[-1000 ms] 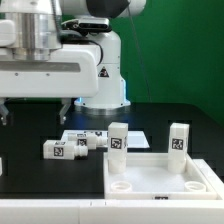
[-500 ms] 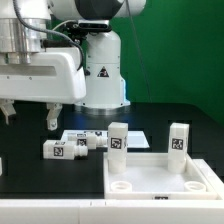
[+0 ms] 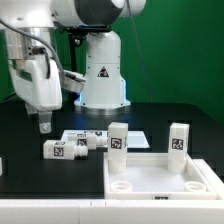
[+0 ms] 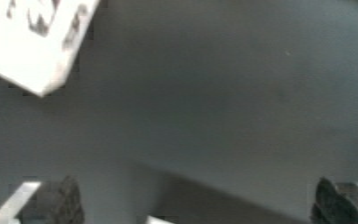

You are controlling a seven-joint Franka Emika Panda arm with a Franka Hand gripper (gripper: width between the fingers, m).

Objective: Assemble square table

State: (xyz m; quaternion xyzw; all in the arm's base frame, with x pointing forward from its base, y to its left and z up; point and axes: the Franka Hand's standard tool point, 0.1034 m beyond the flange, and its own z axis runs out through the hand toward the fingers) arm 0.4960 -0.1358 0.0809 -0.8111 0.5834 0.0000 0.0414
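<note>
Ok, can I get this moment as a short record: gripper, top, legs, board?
gripper: gripper open, holding nothing, above the table at the exterior view's left
top: top lies flat, near corner sockets empty
upright: leg A and leg B at the top's far corners; whether they are seated cannot be told
lying: leg C and leg D loose on the table, on the exterior view's left of the top
board: marker board flat behind leg D
</note>
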